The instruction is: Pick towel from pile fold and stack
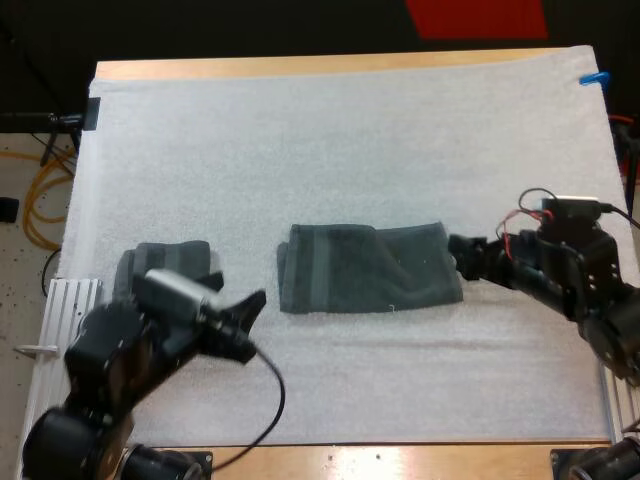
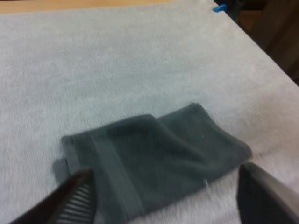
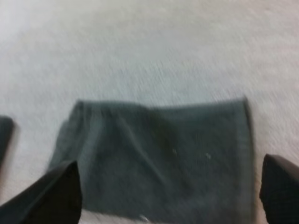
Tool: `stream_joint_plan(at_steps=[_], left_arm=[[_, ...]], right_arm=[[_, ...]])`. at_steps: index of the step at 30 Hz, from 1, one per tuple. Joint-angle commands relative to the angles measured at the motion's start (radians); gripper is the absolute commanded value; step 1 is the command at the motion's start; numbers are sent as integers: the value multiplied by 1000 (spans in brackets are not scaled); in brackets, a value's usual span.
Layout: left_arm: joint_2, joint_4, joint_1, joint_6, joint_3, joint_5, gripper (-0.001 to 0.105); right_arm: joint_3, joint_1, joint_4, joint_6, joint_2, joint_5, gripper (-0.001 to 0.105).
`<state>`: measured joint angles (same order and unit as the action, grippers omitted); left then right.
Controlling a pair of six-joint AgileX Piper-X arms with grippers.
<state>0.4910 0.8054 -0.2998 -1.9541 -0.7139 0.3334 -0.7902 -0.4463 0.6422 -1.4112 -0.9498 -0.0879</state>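
The towel (image 1: 370, 267) is dark grey-green with a slightly lighter band across it, the mat (image 1: 330, 140) white.

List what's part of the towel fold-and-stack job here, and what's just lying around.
Job:
- folded towel, mid-mat
- second towel, at the mat's left, partly behind my left arm
- left gripper, open, near the folded towel's left end
- right gripper, open, at its right edge

Lying about:
- white mat and wooden table, just surfaces
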Motion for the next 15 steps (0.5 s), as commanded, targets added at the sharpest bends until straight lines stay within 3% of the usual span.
stream_joint_plan(at_steps=[1,6,15], left_arm=[[-27,55,1,-5,-7,-9,65],[-141,253,1,-37,-32,38,65],[-180,266,1,-46,-38,38,65]], right_arm=[[-10,2,60,-22,20,15,75],[-10,2,201,-30,72,60,75],[-10,58,177,-89,-41,67,75]])
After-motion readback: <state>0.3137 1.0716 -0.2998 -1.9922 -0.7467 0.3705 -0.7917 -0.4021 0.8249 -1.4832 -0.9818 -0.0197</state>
